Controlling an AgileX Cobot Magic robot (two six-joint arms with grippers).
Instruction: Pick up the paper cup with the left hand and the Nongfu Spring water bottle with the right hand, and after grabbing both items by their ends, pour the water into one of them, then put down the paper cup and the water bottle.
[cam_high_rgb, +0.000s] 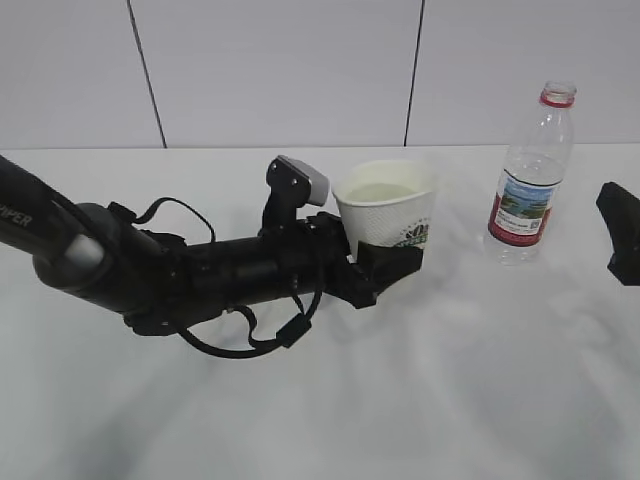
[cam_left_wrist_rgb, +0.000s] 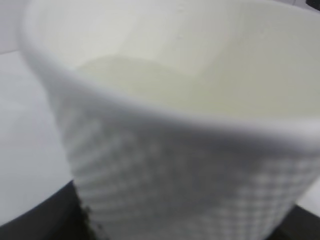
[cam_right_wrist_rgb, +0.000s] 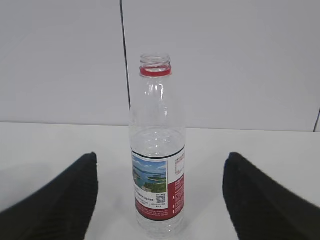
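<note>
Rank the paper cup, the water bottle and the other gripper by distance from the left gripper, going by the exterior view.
1. paper cup, between the left gripper fingers, mid-table.
2. water bottle, standing upright to the right.
3. right gripper, at the far right edge.
</note>
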